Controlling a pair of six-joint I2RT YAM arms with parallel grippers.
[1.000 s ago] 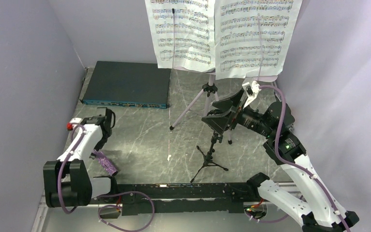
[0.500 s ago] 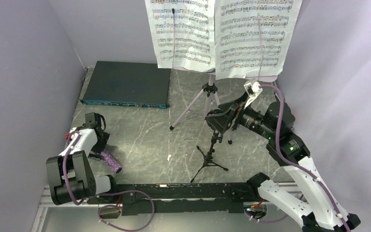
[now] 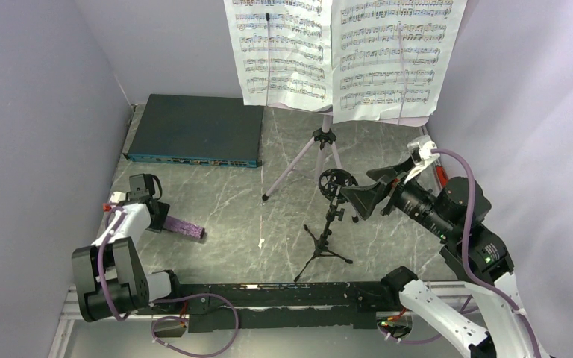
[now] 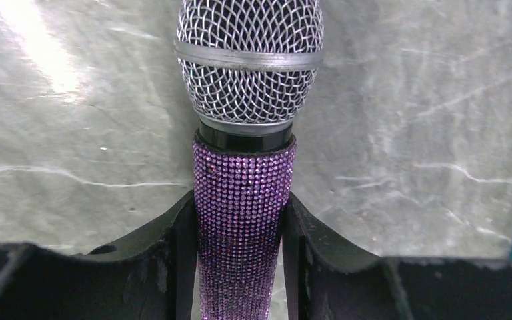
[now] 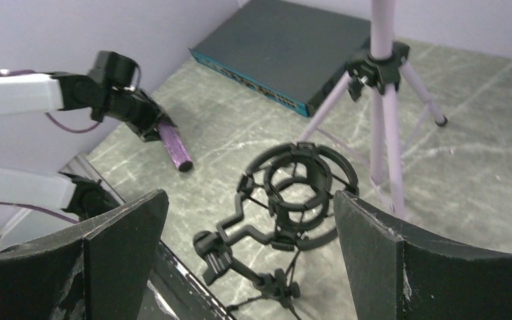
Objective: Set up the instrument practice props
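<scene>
The glittery purple microphone (image 3: pixel 184 227) lies flat on the table at the left, its handle end (image 4: pixel 249 63) pointing away from my left gripper (image 3: pixel 157 217). That gripper (image 4: pixel 239 200) is shut on the microphone's handle, one finger pressed on each side. The small black tripod mic stand (image 3: pixel 329 224) stands mid-table with its ring mount (image 5: pixel 301 192) empty. My right gripper (image 3: pixel 369 196) hangs wide open just right of the mount, touching nothing. The lilac music stand (image 3: pixel 321 145) stands behind, with two sheet-music pages (image 3: pixel 280 48) (image 3: pixel 392 56) on it.
A flat dark box with a blue front edge (image 3: pixel 194 128) lies at the back left. A red-handled tool (image 3: pixel 439 173) shows behind my right arm by the right wall. A small white scrap (image 3: pixel 260 243) lies near the mic stand's feet. Lilac walls close both sides.
My left gripper has closed on the microphone's handle, and the microphone has swung round so its handle end points right. My right arm has drawn back to the right, off the mic stand's mount, jaws still open.
</scene>
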